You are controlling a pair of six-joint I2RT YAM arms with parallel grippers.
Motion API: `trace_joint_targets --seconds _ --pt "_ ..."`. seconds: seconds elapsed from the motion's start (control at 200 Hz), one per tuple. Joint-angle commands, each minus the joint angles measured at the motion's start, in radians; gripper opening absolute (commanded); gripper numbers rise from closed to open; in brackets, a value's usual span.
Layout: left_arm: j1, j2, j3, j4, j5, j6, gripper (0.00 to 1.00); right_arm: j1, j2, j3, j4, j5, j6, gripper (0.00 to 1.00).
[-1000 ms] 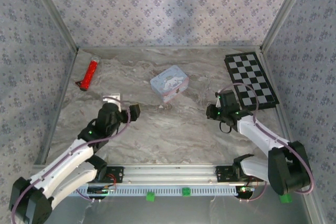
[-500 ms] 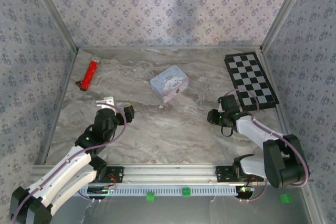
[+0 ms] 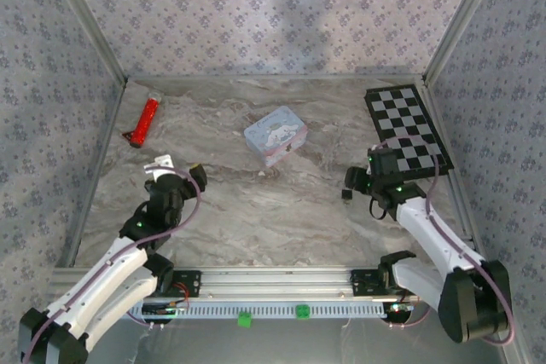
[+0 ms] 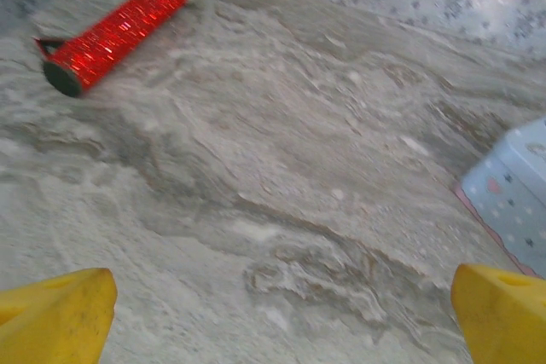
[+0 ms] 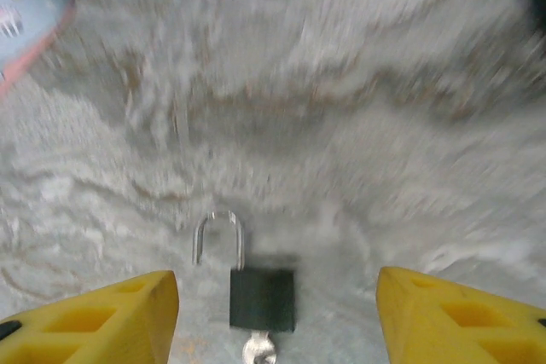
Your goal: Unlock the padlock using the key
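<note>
The padlock [image 5: 262, 298] is a small black block lying on the marble table between my right gripper's yellow fingers [image 5: 119, 317], touching neither. Its silver shackle [image 5: 218, 236] points away from me, with one leg standing free beside the body. The key [image 5: 258, 349] sticks out of the lock's near end. My right gripper [image 5: 277, 286] is open. From above, the padlock [image 3: 346, 194] is a dark speck just left of the right gripper [image 3: 355, 182]. My left gripper [image 3: 179, 169] is open over bare table at the left, with nothing between its fingers [image 4: 60, 317].
A pastel blue cartoon tin [image 3: 275, 135] sits mid-table, its corner at the left wrist view's right edge [image 4: 512, 202]. A red glittery stick-like tool [image 3: 145, 119] lies at the far left. A checkerboard [image 3: 408, 130] lies at the back right. Patterned walls close in three sides.
My right gripper has opened and let go, leaving the padlock and key on the table. The left arm has drawn back to the left, still open.
</note>
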Motion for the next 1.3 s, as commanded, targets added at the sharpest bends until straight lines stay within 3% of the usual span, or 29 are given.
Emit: trace_joint_targets --seconds 0.0,0.11,0.17,0.21,0.31,0.415,0.55,0.655,0.92,1.044,1.214,1.294 --pt "0.010 0.018 0.063 0.028 -0.173 0.056 1.00 -0.006 -0.075 0.039 0.027 0.165 -0.156 0.64" --pt "0.031 0.065 0.048 0.123 -0.327 0.136 1.00 -0.002 -0.131 0.005 0.123 0.275 -0.218 0.66" --pt "0.071 0.115 0.047 0.120 -0.442 0.103 1.00 0.004 -0.147 -0.044 0.211 0.314 -0.272 0.68" --pt "0.114 0.154 0.053 0.115 -0.459 0.089 1.00 0.003 -0.148 -0.068 0.250 0.350 -0.280 0.70" --pt "0.215 0.268 0.068 0.149 -0.371 0.122 1.00 -0.003 -0.114 -0.120 0.358 0.385 -0.303 0.71" --pt "0.255 0.382 0.065 0.265 -0.305 0.238 1.00 -0.009 -0.030 -0.163 0.473 0.394 -0.321 0.71" --pt "0.338 0.517 0.025 0.476 0.007 0.379 1.00 -0.024 0.144 -0.172 0.578 0.475 -0.325 0.74" --pt "0.368 0.623 0.018 0.597 0.101 0.438 1.00 -0.045 0.255 -0.171 0.670 0.474 -0.332 0.75" --pt "0.408 0.720 -0.018 0.867 0.269 0.532 1.00 -0.085 0.316 -0.224 0.933 0.333 -0.412 0.77" --pt "0.498 0.805 -0.085 1.070 0.362 0.445 1.00 -0.112 0.345 -0.232 1.004 0.273 -0.437 0.78" --pt "0.516 0.886 -0.026 1.035 0.494 0.477 1.00 -0.161 0.380 -0.243 1.091 0.110 -0.465 0.78" --pt "0.512 0.891 0.022 0.946 0.507 0.486 1.00 -0.193 0.457 -0.272 1.227 0.089 -0.434 0.78"
